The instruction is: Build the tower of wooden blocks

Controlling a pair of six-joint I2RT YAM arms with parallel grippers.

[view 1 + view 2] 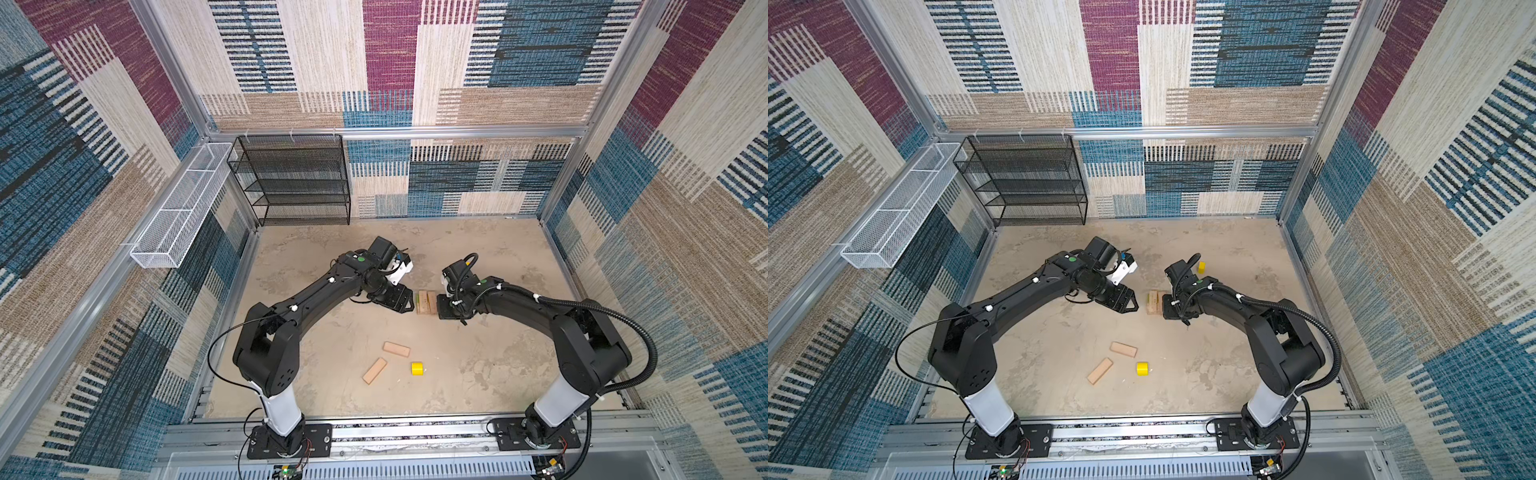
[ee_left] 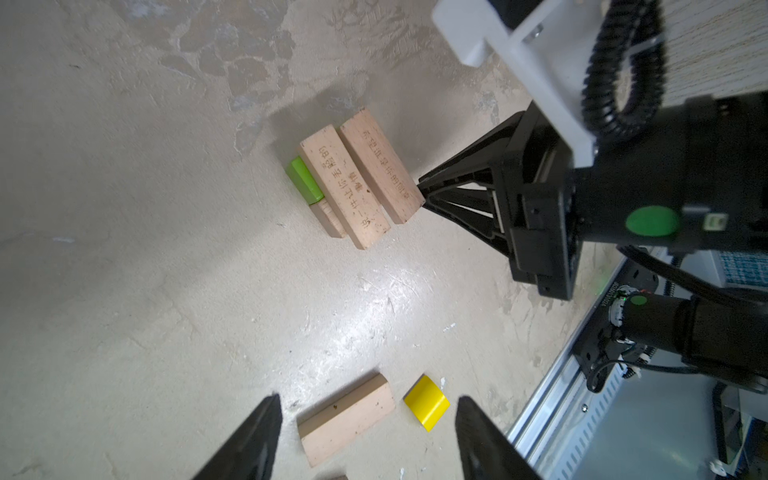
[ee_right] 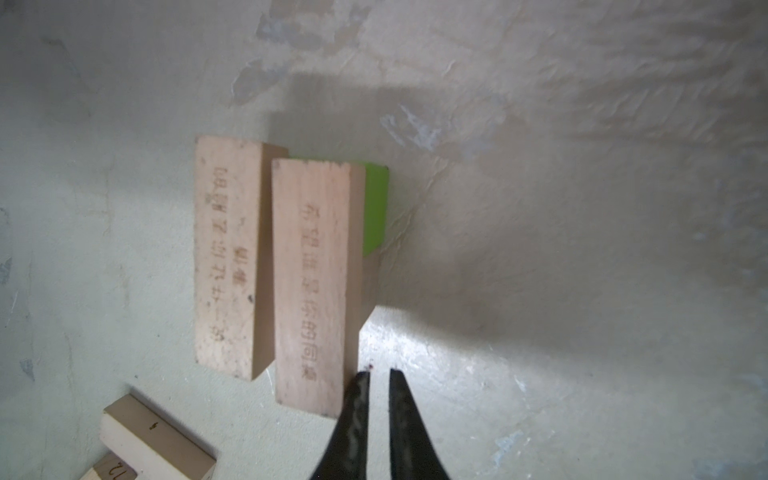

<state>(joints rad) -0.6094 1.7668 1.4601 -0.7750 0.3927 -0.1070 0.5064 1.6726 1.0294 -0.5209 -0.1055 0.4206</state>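
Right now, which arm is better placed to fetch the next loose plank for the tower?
Probably left. The left claw is open, and its wrist view frames a loose plank between its fingers. The right claw is shut, tips at the corner of the tower's top plank.

I see a mottled beige tabletop [image 1: 478, 374], stained and scuffed in patches. Near its middle, a lime-green brick [image 2: 305, 179] and a tan block [image 2: 329, 218] lie end to end on the surface, touching. Toward the near edge a tan plank [image 1: 396, 348] lies flat, with a second tan plank [image 1: 374, 370] near it at a different angle, apart from it. A yellow piece [image 1: 417, 368] sits just beside them. A second yellow piece [image 1: 1201, 267] sits farther back on the right. A black mesh rack [image 1: 299, 183] stands in the far left corner.
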